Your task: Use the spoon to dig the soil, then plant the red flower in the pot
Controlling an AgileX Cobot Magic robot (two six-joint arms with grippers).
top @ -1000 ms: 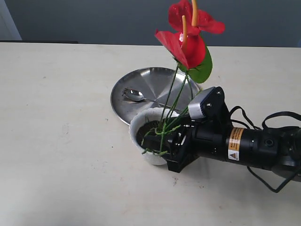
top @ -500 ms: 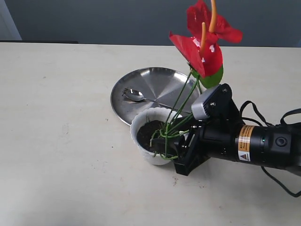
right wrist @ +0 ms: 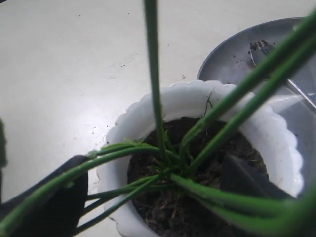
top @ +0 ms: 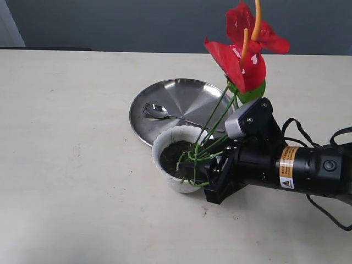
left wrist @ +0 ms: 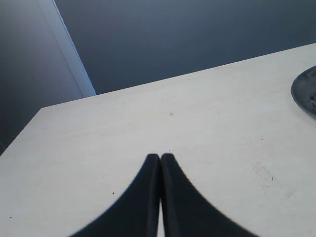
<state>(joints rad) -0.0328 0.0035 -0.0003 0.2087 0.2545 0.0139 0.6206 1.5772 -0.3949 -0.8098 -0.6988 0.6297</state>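
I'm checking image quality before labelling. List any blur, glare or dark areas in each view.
Exterior view: sharp overall, with soft reflections on the steel plate and a dim background. Left wrist view: the shut left gripper is a featureless black silhouette; the table is evenly lit. Right wrist view: the red flower stems close to the lens are blurred; the pot rim shows glare.

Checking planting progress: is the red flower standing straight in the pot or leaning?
Leaning. The red flower has its stems slanting from the pot toward the right gripper.

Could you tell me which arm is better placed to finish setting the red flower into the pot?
Right. The right gripper is at the pot around the red flower stems; the left gripper is shut over bare table.
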